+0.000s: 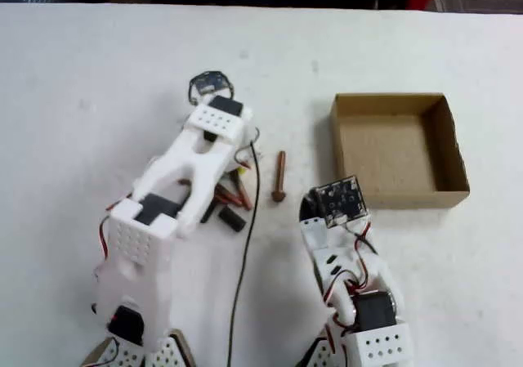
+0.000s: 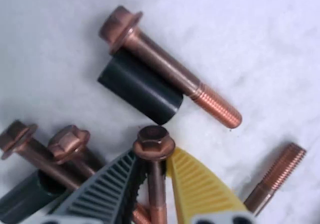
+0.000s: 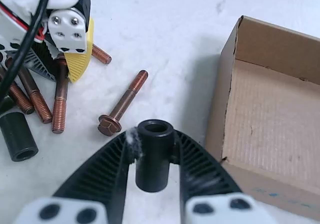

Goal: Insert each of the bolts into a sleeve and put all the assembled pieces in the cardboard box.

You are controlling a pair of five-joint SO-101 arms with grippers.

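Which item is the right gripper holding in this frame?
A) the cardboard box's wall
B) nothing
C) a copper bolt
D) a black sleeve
D: the right gripper is shut on an upright black sleeve, while the left gripper has a bolt clamped between its fingers.

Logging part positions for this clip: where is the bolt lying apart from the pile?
In the high view the lone bolt lies between the bolt pile at the left claw and the cardboard box, just beyond the right claw holding a sleeve.
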